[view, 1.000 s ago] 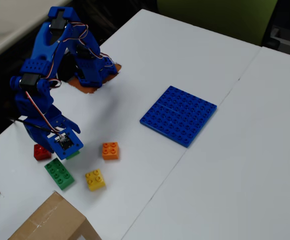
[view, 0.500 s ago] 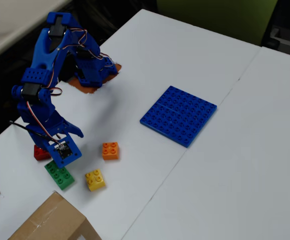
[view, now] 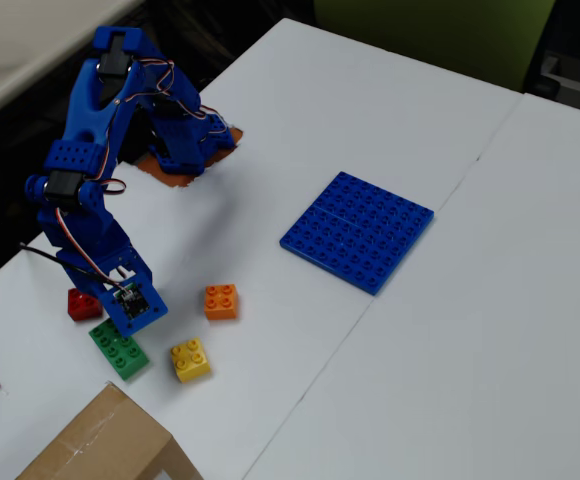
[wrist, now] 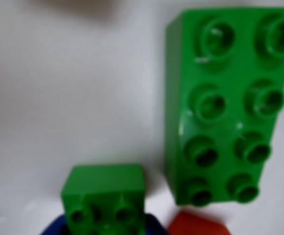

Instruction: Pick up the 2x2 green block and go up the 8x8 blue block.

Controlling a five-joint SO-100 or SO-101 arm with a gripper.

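The blue pincer (view: pixel 120 315) hangs low over the white table (view: pixel 390 120), and in the wrist view its blue finger (wrist: pixel 54 227) presses against the 2x2 green block (wrist: pixel 104 196); whether the jaws pinch it cannot be told. In the fixed view, the longer green 2x4 brick (view: pixel 120 351) lies just beside the pincer, a red brick (view: pixel 79 303) to its left, a yellow brick (view: pixel 190 360) and an orange brick (view: pixel 221 301) to its right. The 8x8 blue block (view: pixel 357 231) lies well apart, farther right. A cardboard box (view: pixel 100 445) sits below.

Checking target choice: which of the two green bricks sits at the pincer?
The small square green plastic brick, at the wrist view's bottom edge; the long eight-stud green brick lies beside it.
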